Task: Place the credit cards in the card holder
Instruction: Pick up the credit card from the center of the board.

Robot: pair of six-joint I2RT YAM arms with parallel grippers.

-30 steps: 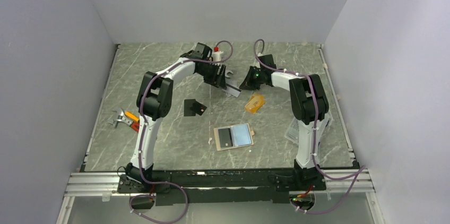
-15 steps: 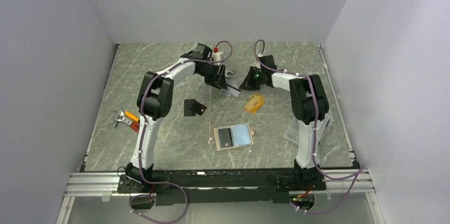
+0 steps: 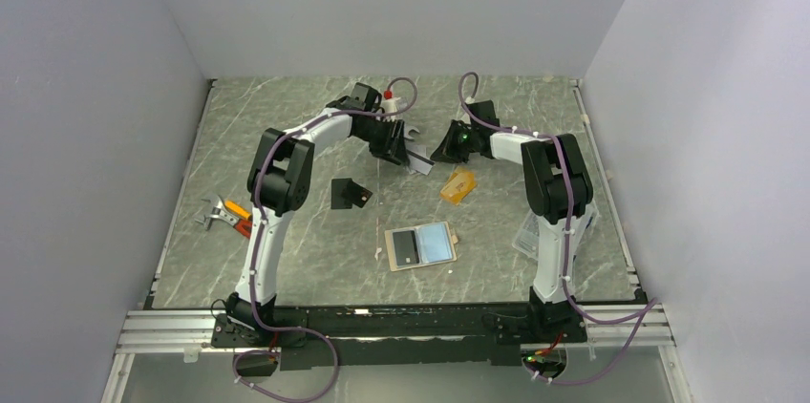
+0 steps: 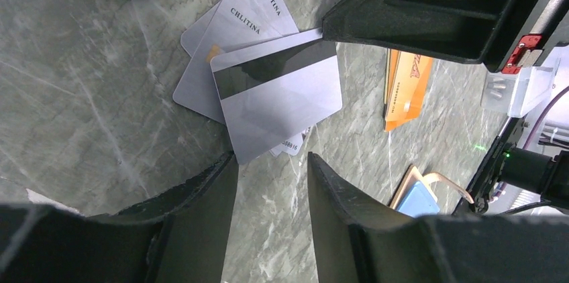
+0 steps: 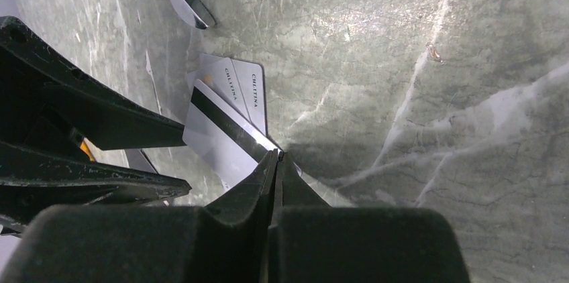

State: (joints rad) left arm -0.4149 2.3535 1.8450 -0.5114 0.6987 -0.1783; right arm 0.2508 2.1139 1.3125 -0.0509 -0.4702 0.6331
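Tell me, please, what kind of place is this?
Probably a robot test cell in a lab: plain white walls box in a marble-look table, a left arm and a right arm are bolted to a metal rail at its edge, and cards lie scattered.

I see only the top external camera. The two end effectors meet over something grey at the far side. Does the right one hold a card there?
Observer: Yes. In the right wrist view the right end effector is shut on one corner of a silver card with a dark stripe.
Operator: Is it a single card?
Observer: No. The left wrist view shows two more silver cards, printed CHLITINA, lying under it.
Operator: And the left end effector?
Observer: The left end effector is open, with nothing in it; the striped card's corner comes close to it.
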